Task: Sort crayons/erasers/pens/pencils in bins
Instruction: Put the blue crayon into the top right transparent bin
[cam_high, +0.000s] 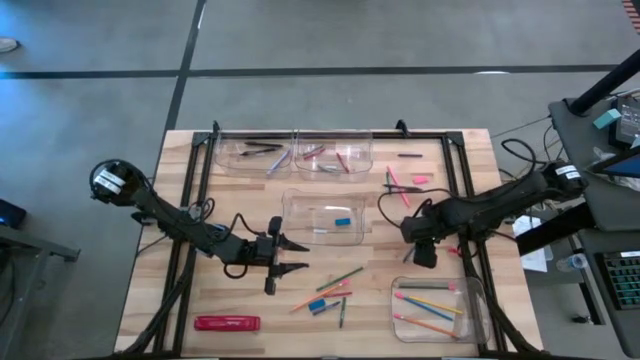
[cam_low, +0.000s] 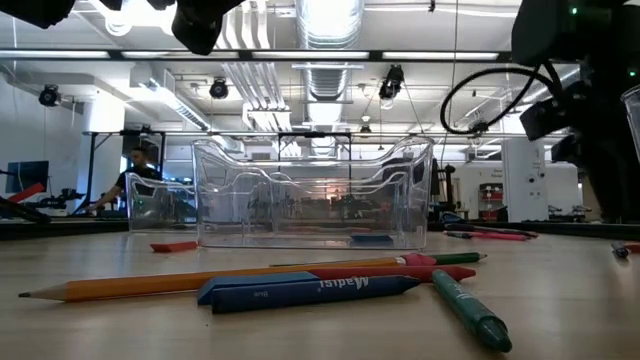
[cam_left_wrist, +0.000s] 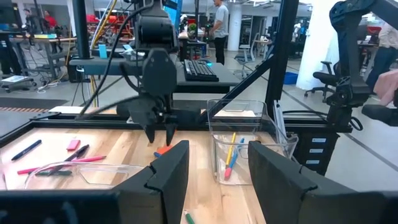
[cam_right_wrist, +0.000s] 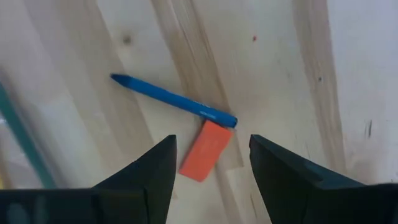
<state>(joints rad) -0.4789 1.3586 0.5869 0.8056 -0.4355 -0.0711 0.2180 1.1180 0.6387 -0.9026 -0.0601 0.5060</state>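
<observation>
Right gripper (cam_right_wrist: 208, 171) over orange eraser (cam_right_wrist: 206, 150) — hidden under the gripper from above.
Fingers part-open, empty, eraser touching blue crayon (cam_right_wrist: 171, 99); left gripper (cam_high: 292, 254) open, empty, mid-table.

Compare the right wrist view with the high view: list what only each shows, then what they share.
Only the right wrist view: an orange-red eraser touching a blue crayon on the wood, just ahead of the open right gripper.

Only the high view: four clear bins, the left gripper open, the long red pack, and loose sticks mid-table.

Both: the wooden table and the right gripper.
</observation>
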